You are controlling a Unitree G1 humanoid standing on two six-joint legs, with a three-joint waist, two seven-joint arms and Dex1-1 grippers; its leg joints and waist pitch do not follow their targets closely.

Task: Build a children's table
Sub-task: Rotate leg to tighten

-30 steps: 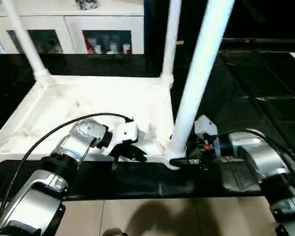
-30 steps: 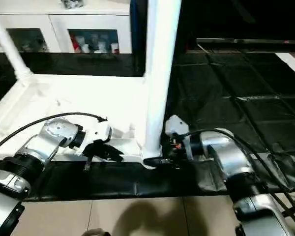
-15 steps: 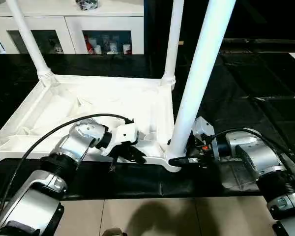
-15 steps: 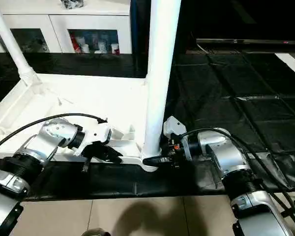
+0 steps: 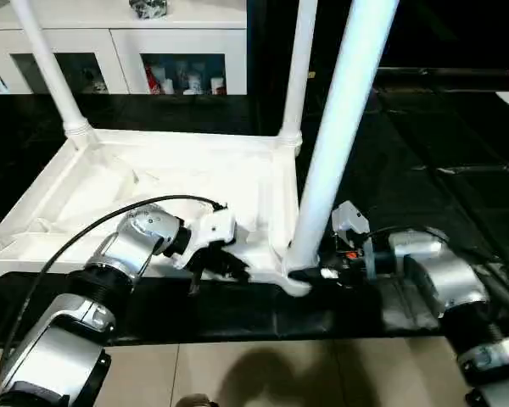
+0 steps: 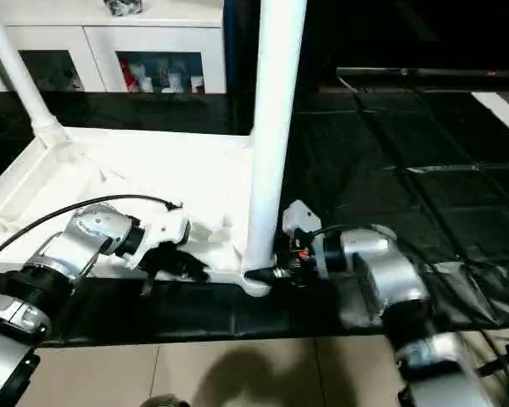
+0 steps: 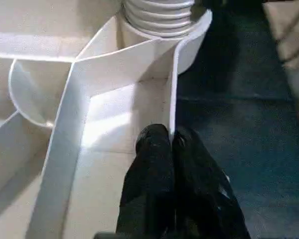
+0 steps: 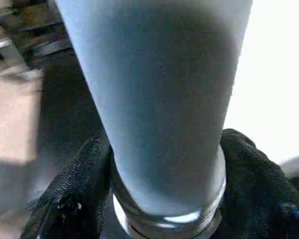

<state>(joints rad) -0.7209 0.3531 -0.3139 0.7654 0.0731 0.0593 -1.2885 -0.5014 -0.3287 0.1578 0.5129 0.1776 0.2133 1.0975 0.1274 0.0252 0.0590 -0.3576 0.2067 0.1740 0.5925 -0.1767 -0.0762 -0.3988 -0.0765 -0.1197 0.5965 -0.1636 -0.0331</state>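
Since a second ago the right gripper (image 5: 308, 275) has narrowed from nearly full spread onto the base of the near-right leg (image 5: 339, 136); its two black fingers (image 8: 72, 199) now sit against either side of the tube, just above the threaded collar. Tabletop and legs sit where they did.

Tabletop (image 5: 165, 182): upside down on the black floor mat (image 5: 458, 170), ribbed underside up, long axis running left to right across the head views.

Legs: near-right leg stands in the near-right corner socket (image 5: 299, 281), long axis close to vertical, leaning slightly right toward its top, top end past the frame edge. Far-right leg (image 5: 298, 68) and far-left leg (image 5: 47, 72) also stand upright in their sockets.

Right forearm: low and roughly level, reaching in from the right, gripper pointing left at the leg base.

Left forearm: angled in from lower left. Left gripper (image 7: 172, 142) pressed together, fingers pinching the tabletop's near rim wall, a short way left of the near-right socket.

Background: white glass-door cabinet (image 5: 119, 51) behind the mat; tan tile floor (image 5: 254, 373) nearest the robot.
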